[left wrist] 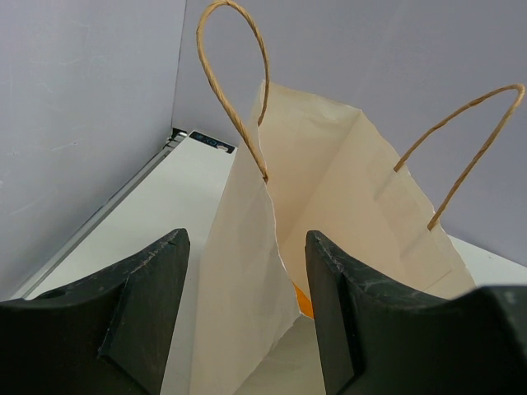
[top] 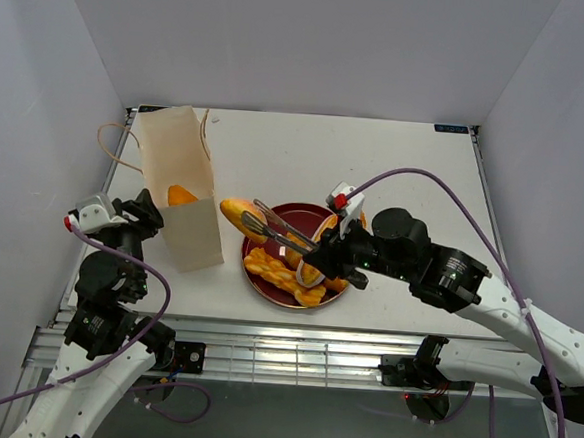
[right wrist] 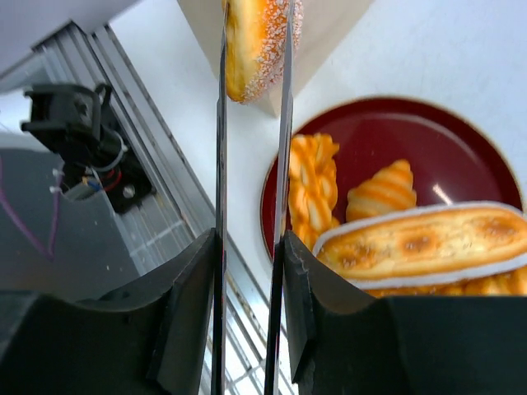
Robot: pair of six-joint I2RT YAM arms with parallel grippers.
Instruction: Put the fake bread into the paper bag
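Note:
My right gripper (top: 321, 261) is shut on metal tongs (top: 283, 234). The tongs pinch a sugared oval roll (top: 240, 213) of fake bread, held above the table between the plate and the paper bag (top: 189, 230). In the right wrist view the roll (right wrist: 257, 41) sits at the tips of the tong blades (right wrist: 221, 156), which run between my right gripper (right wrist: 249, 237) jaws. The bag stands upright and open, with one orange bread piece (top: 180, 195) inside. My left gripper (left wrist: 247, 239) is open, its fingers either side of the bag's near wall (left wrist: 247, 280).
A dark red plate (top: 260, 283) right of the bag holds a braid (right wrist: 311, 185), a croissant (right wrist: 380, 191) and a long cream-striped loaf (right wrist: 428, 243). The bag's string handles (left wrist: 235, 82) stand up. The table's metal front rail (top: 293, 354) lies just below the plate.

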